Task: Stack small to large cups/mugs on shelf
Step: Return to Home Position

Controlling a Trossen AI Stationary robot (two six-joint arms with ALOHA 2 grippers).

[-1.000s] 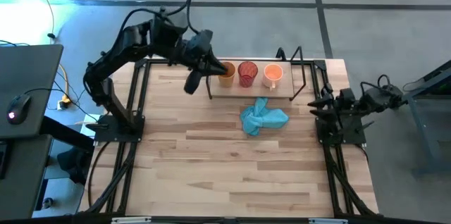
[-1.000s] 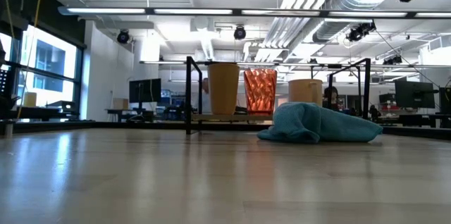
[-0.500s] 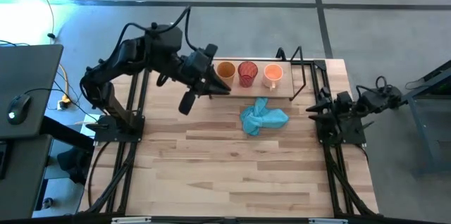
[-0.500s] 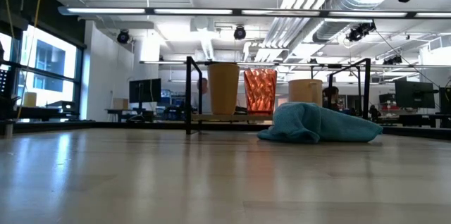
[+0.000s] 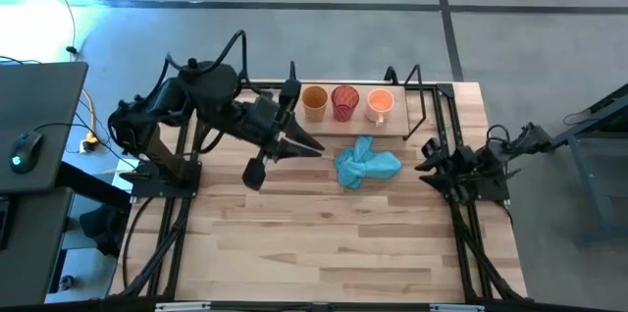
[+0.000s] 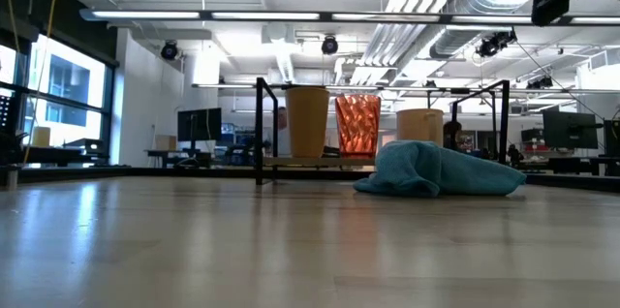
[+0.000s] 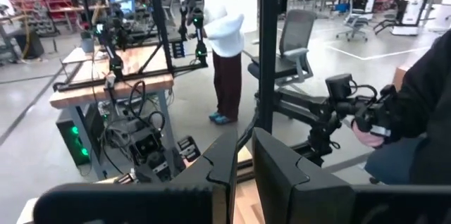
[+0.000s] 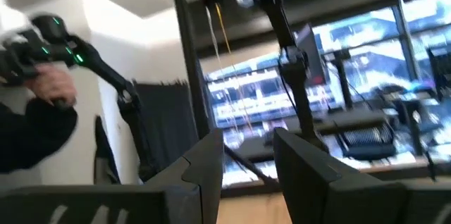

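Three cups stand upright in a row on the shelf (image 5: 339,129) at the table's far edge: the amber-orange cup (image 5: 314,101) on the left, the red translucent cup (image 5: 344,102) in the middle and the pale orange mug (image 5: 380,104) on the right. The low view shows the amber-orange cup (image 6: 307,122), the red cup (image 6: 357,125) and the mug (image 6: 419,124) resting on their bases on the shelf board (image 6: 320,162). My left gripper (image 5: 316,148) hovers in front of the shelf, below the amber cup in the picture, fingers nearly together (image 7: 244,157). My right gripper (image 5: 425,170) waits by the table's right edge, open (image 8: 248,160).
A light blue cloth (image 5: 368,163) lies crumpled on the table just in front of the shelf, between the two grippers, and hides the mug's lower part in the low view (image 6: 436,172). People stand in the room beyond the table (image 7: 222,27).
My left gripper has drawn back from the amber-orange cup on the shelf toward the table's near edge, leaving the cup upright where it stood. My right arm has shifted a little toward the near edge. The cups and the cloth have not moved.
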